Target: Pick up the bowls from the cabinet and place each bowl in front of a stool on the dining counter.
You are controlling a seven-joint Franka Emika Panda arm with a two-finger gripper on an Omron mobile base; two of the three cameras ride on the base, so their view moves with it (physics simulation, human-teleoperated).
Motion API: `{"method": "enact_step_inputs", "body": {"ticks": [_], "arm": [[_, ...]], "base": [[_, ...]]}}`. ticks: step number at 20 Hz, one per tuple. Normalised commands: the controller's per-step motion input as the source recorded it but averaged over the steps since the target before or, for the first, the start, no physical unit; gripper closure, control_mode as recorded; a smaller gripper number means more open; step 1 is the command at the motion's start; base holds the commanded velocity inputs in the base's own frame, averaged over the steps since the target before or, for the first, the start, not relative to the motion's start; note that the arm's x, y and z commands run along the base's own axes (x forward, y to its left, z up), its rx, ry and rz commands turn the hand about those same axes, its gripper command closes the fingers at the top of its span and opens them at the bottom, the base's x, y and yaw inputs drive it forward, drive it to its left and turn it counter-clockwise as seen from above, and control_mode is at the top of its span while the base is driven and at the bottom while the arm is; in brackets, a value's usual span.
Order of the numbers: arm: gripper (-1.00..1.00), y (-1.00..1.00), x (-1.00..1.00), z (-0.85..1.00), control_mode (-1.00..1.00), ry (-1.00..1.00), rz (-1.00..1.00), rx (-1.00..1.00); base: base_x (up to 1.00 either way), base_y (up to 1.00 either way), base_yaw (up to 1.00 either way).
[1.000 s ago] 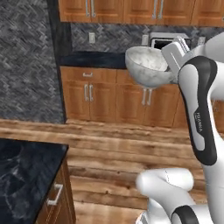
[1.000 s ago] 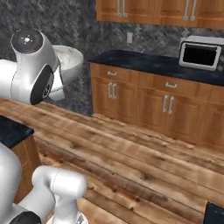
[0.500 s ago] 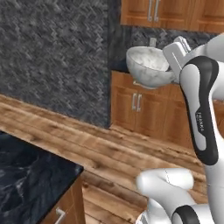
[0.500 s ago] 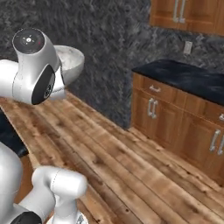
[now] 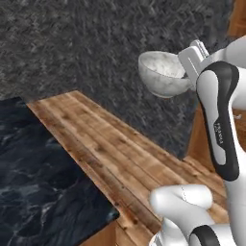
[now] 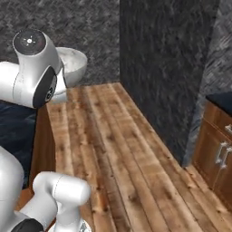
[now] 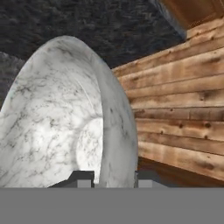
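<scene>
The tool (image 7: 107,177) was clenched on the rim of the round white-grey marbled bowl (image 5: 163,73), one small dark tip on each side of the edge. The bowl was up in the air, carried by the white robot arm (image 5: 218,115), well above the brown wood plank floor (image 6: 118,149).

So the 1st bowl looked picked up but not yet put down. No stool was in sight, so the spot for it could not be told. The 2nd bowl was likely left to do after.

The left base view showed a big part of the black marbled stone desk (image 5: 33,173), low & left of the bowl. The right base view gave just a dark strip of it, w/ the bowl half hidden behind the arm, but it showed a reddish-brown lower cupboard (image 6: 217,149) at the far right. The hand view showed the bowl's inside close up, tipped on its side.
</scene>
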Motion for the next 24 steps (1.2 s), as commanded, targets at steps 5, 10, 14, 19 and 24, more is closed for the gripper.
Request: {"method": "enact_step_inputs", "body": {"ticks": [5, 10, 14, 19, 24], "arm": [[1.0, 0.0, 0.0, 0.0, 1.0, 0.0, 0.0, 0.0], [1.0, 0.0, 0.0, 0.0, 1.0, 0.0, 0.0, 0.0], [1.0, 0.0, 0.0, 0.0, 1.0, 0.0, 0.0, 0.0], [1.0, 0.0, 0.0, 0.0, 1.0, 0.0, 0.0, 0.0], [1.0, 0.0, 0.0, 0.0, 1.0, 0.0, 0.0, 0.0]], "base": [[1.0, -0.24, 0.6], [1.0, -0.62, 0.45], [1.0, -0.84, 0.34], [1.0, -0.86, 0.33], [1.0, -0.18, 0.5]]}}
